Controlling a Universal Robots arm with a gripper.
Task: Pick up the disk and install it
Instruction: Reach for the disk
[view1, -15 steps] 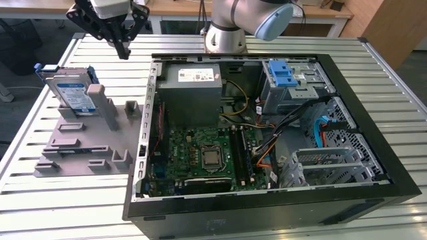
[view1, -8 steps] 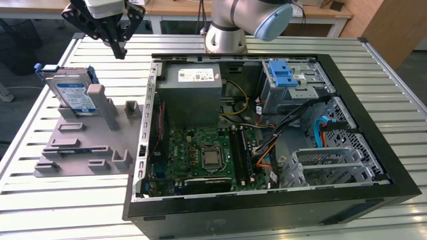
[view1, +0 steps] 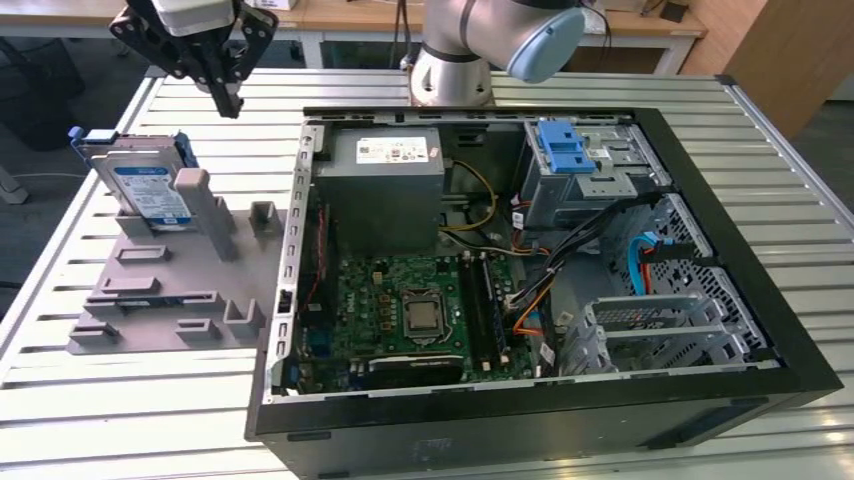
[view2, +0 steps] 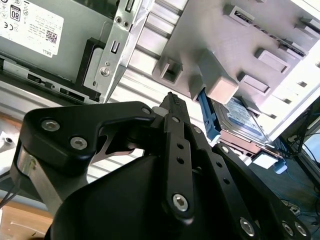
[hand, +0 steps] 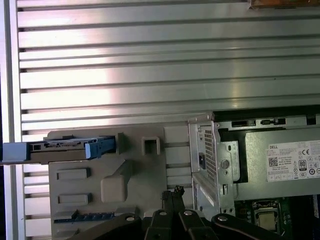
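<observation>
Hanging over the slatted metal table (view1: 107, 420), the gripper (view1: 230, 103) has its black fingers pinched together with nothing between them, and both wrist views show the tips meeting the same way (view2: 172, 97) (hand: 172, 191). The disk (view1: 140, 185) isn't picked up: it's standing on edge in a slot of the grey parts holder (view1: 160, 290), blue rails and label showing, leaning back with a grey post (view1: 194, 190) just beside it. In the exterior view the gripper sits above the disk, not touching it. To that view's right is the open computer case (view1: 534, 430), with the grey power supply (view1: 380, 190), the motherboard (view1: 407, 310) and a blue latch (view1: 567, 150) inside.
</observation>
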